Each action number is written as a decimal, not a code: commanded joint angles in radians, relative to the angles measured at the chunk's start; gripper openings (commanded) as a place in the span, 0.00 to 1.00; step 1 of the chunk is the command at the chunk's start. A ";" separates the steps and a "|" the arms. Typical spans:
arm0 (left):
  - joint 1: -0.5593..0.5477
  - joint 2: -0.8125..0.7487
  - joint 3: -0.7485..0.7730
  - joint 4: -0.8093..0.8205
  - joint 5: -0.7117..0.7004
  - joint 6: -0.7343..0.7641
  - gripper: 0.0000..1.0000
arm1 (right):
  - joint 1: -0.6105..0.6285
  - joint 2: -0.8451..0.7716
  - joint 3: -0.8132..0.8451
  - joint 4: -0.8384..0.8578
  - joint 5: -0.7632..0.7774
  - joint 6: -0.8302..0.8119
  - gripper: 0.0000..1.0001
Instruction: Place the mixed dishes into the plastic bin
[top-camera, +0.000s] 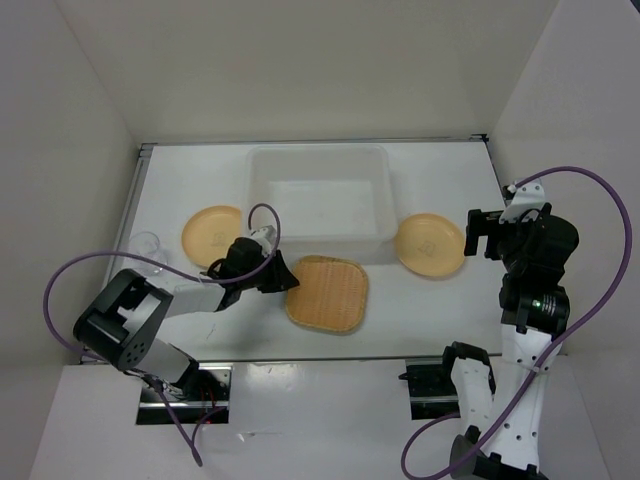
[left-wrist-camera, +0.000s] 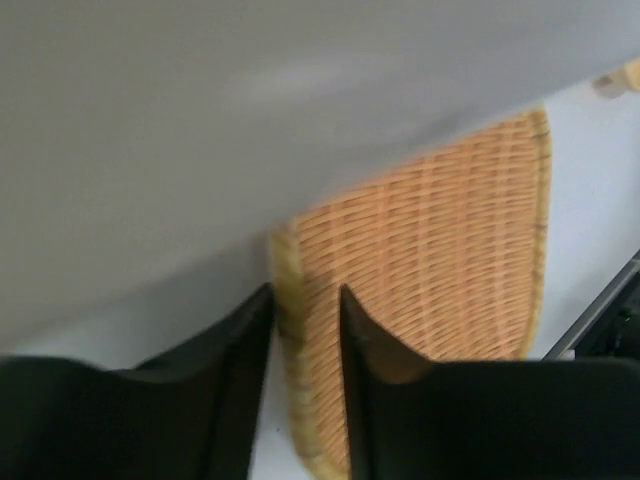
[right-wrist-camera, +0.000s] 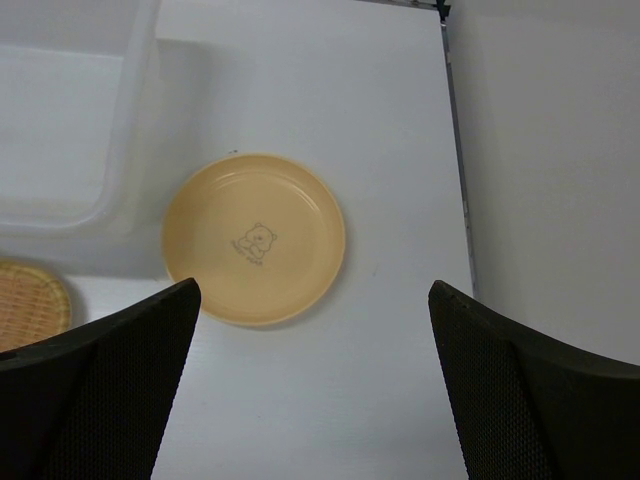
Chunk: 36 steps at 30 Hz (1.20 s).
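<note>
White-and-black arms (top-camera: 190, 298) carry purple cables (top-camera: 47, 298) and black pincers (left-wrist-camera: 305, 290).

Even, diffuse overhead light fills the white enclosure. The top view is bright and fairly sharp, with the bench (top-camera: 420, 310) close to washed out. Shadows are soft and short, hugging the near edges of the bin (top-camera: 318, 195) and the woven plate (top-camera: 327, 292). The left wrist view is dimmer and blurred: the bin wall is a grey smear with a pale glare streak, and the left claw (left-wrist-camera: 305, 288) reads as flat black. The right wrist view is crisp, the round plate (right-wrist-camera: 254, 238) showing its centre mark clearly and the right claw (right-wrist-camera: 313, 284) a faint mesh texture.
</note>
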 joint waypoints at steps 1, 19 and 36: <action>-0.007 -0.039 -0.051 -0.218 0.019 -0.013 0.36 | 0.005 -0.012 -0.001 0.055 0.010 0.013 0.99; -0.016 -0.579 -0.074 -0.528 0.001 -0.027 0.00 | 0.005 -0.021 -0.001 0.055 0.030 0.023 0.99; -0.016 -0.654 -0.184 -0.548 -0.053 -0.077 0.00 | 0.603 0.389 0.056 -0.157 -0.323 -0.100 0.99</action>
